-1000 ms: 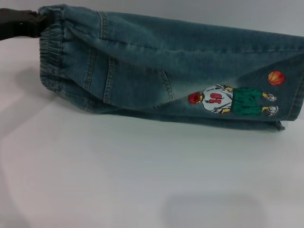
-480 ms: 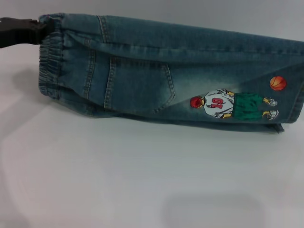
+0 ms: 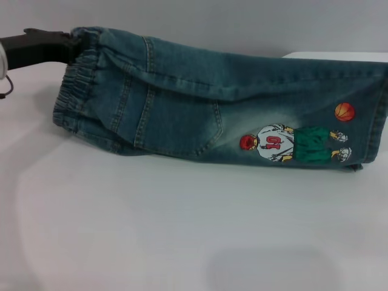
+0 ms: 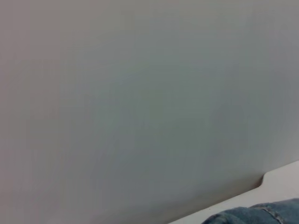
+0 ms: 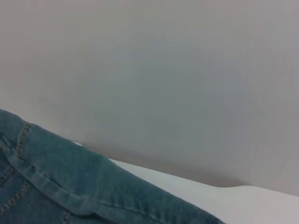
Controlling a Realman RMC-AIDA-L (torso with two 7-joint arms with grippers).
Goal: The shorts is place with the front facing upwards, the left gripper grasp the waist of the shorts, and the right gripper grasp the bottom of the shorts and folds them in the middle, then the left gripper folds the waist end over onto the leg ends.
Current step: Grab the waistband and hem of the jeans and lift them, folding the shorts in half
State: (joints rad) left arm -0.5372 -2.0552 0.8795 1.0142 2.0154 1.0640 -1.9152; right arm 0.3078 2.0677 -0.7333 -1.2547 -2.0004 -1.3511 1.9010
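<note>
The shorts (image 3: 182, 109) stretch across the head view, doubled lengthwise, with a back pocket and a cartoon print (image 3: 291, 142) facing me. My left gripper (image 3: 68, 46) comes in from the far left, shut on the gathered elastic waist (image 3: 73, 91), and holds that end raised. The leg ends (image 3: 381, 130) reach the right edge of the view, near the print. A strip of denim shows in the left wrist view (image 4: 261, 213) and in the right wrist view (image 5: 56, 177). The right gripper does not show in any view.
The white table (image 3: 182, 230) spreads in front of the shorts. Its far edge (image 3: 339, 56) shows behind the denim at the upper right. A plain grey wall (image 5: 163, 70) fills both wrist views.
My left gripper has moved to the right and lower in the picture with the waist in it. The upper fold of the shorts has sunk, uncovering the table's far edge.
</note>
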